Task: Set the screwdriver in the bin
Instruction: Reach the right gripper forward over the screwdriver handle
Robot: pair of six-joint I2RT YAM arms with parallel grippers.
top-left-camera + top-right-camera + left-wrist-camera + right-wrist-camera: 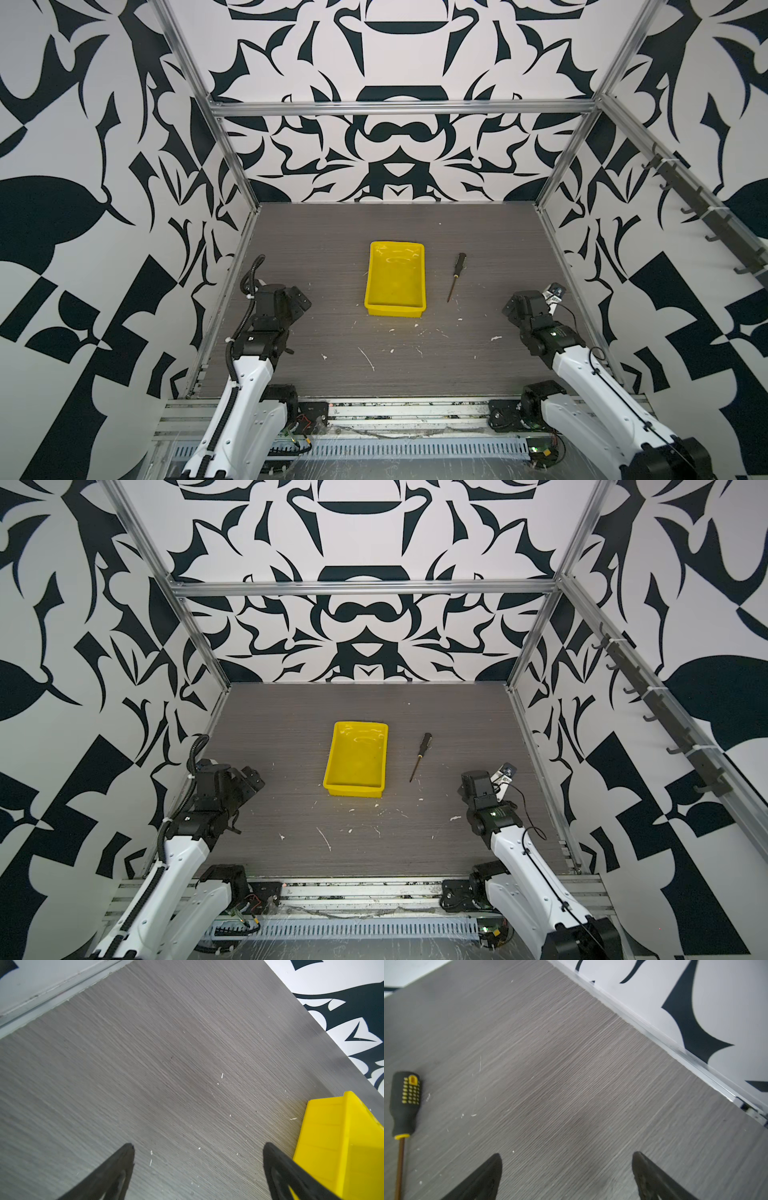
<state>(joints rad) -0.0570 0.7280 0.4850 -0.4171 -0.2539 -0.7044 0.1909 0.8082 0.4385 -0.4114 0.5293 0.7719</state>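
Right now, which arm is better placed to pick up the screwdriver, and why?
The right. The screwdriver lies on the table to the right of the bin, on that arm's side, and the right fingers stand open near it. The left arm would likely have to cross the bin.

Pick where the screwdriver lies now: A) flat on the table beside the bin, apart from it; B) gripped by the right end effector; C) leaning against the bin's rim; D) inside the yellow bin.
A: the screwdriver lies flat on the table, with bare tabletop between it and the bin.
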